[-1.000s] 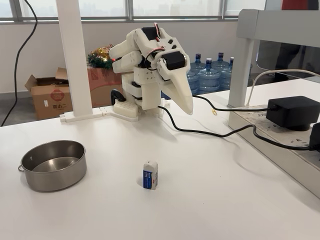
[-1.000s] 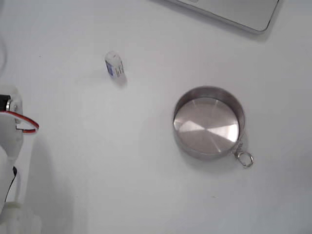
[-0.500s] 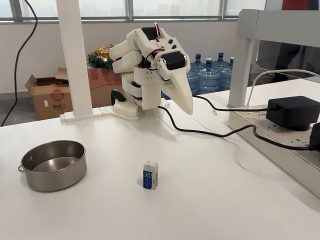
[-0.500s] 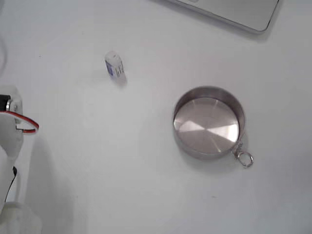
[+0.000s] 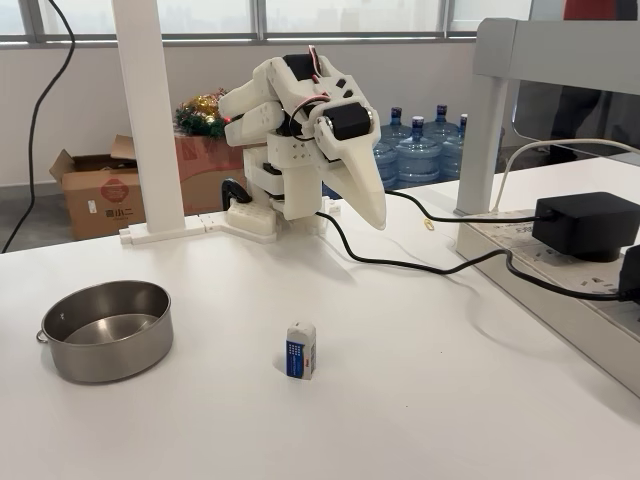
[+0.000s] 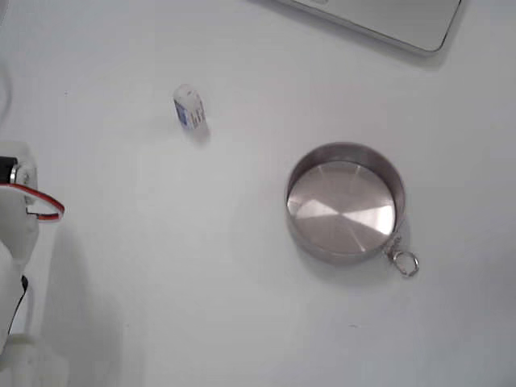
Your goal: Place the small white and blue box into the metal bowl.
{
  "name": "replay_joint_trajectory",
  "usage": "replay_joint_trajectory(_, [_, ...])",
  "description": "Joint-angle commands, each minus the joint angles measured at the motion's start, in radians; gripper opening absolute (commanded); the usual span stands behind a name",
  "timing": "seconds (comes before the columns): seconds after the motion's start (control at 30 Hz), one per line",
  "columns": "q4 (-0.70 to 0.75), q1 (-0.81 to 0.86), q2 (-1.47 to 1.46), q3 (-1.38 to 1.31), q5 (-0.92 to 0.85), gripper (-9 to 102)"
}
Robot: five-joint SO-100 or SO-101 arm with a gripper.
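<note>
**Approach and Grasp: Small Box**

While the arm sits folded at its base, begin the reach. The gripper [image 5: 375,215] hangs above the rear of the table [image 5: 420,400] with its two white fingers drawn together to a single point, carrying nothing. The small white and blue box [image 5: 300,351] stands upright on the bare tabletop, well apart from the gripper and from the metal bowl [image 5: 108,329], which is empty.

Spread the jaws before descending. Bring the gripper down over the box from above, one finger on each narrow side. The box is likely light and will probably tip if a finger nudges it, so centre it before closing. In the fixed view from above, box [image 6: 189,107] and bowl [image 6: 345,201] are well separated, leaving a clear carry path. Keep clear of the black cable [image 5: 420,265].
</note>
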Motion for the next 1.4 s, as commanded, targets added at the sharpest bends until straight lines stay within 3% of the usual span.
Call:
replay_joint_trajectory(0.0, [0.005, 0.005, 0.017, 0.054, 0.005, -4])
replay_joint_trajectory(1.07, [-0.008, 0.011, -0.028, 0.052, 0.006, -4])
replay_joint_trajectory(1.2, [-0.241, 0.097, -0.156, 0.051, 0.08, -4])
replay_joint_trajectory(1.37, [-0.723, 0.166, -0.442, 0.066, 0.428, -4])
